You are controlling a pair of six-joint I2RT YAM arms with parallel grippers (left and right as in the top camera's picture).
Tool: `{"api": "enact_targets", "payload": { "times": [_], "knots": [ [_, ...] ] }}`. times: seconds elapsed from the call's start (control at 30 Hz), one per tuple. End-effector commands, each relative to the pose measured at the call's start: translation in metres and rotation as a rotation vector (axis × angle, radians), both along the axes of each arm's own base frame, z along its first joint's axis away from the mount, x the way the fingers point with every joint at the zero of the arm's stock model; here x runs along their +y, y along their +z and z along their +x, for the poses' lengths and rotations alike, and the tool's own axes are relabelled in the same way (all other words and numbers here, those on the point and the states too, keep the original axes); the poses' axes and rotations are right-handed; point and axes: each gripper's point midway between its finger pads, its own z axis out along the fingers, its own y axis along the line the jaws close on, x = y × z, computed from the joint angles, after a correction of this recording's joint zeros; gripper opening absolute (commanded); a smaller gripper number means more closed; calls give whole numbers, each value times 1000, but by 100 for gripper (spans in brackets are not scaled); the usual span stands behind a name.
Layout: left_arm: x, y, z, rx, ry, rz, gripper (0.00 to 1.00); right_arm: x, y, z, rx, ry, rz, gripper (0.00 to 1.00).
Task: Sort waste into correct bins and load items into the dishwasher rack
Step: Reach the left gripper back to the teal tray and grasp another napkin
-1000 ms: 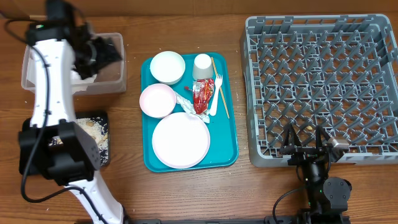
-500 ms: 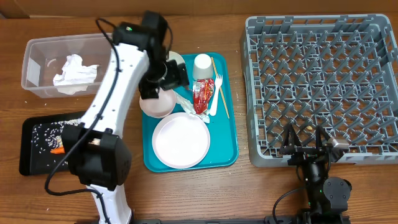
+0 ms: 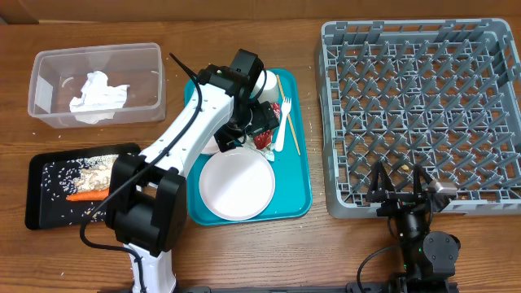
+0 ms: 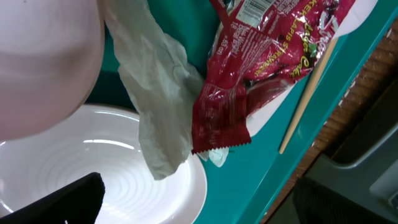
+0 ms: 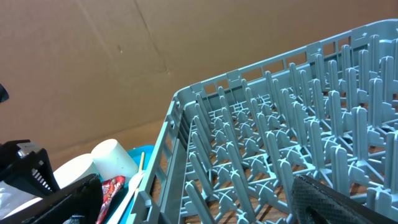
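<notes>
1. The left arm [image 3: 189, 138] reaches from its base at the near edge diagonally forward and to the right, with its white link stretched long.
2. The left tool [image 3: 259, 120] points down, its fingers are wide apart and hold nothing.
3. The right arm [image 3: 423, 244] sits folded low at its base.
4. The right tool [image 3: 399, 189] points forward, with fingers spread and empty.
</notes>
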Motion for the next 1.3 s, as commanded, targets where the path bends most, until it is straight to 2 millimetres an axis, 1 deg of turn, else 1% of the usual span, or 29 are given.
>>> {"api": "enact_targets", "payload": {
  "times": [0.0, 0.07, 0.17, 0.27, 0.33, 0.37, 0.4, 0.5, 0.53, 0.83, 0.97, 1.03, 1.07, 1.2, 1.23, 1.27],
  "knots": [
    [7, 1, -1, -9, 59, 11, 98, -3, -1, 0, -5, -15, -7, 100],
    [8, -7, -5, 6, 80, 13, 95, -3, -1, 0, -6, -15, -7, 100],
    [10, -19, -10, 25, 104, 19, 93, -3, -1, 0, -5, -15, -7, 100],
    [11, -26, -10, 19, 105, 23, 91, -3, -1, 0, -5, -15, -7, 100],
    [11, -27, -9, 12, 105, 20, 88, -3, -1, 0, -6, -15, -7, 100],
    [11, -27, -8, 8, 105, 19, 85, -3, -1, 0, -6, -15, -7, 100],
    [10, -26, -7, 3, 105, 17, 77, -3, -1, 0, -6, -15, -7, 100],
    [11, -26, -5, -7, 107, 21, 48, -3, -1, 0, -6, -15, -7, 100],
    [12, -26, -4, -10, 108, 28, 46, -3, -1, 0, -5, -15, -7, 100],
    [18, -29, -8, -1, 110, 57, 46, -3, -1, 0, -6, -15, -7, 100],
    [24, -36, -11, 5, 112, 88, 32, -3, -1, 0, -5, -15, -7, 100],
    [28, -36, -9, -9, 103, 112, 19, -3, -1, 0, -5, -15, -7, 100],
    [29, -36, -9, -15, 96, 120, 17, -3, -1, 0, -5, -15, -7, 100],
    [29, -36, -8, -17, 90, 120, 16, -3, -1, 0, -5, -15, -7, 100],
    [28, -34, -7, -26, 66, 118, 7, -3, -1, 0, -5, -15, -7, 100],
    [26, -32, -5, -35, 43, 113, 4, -3, -1, 0, -5, -15, -7, 100]
  ]
}}
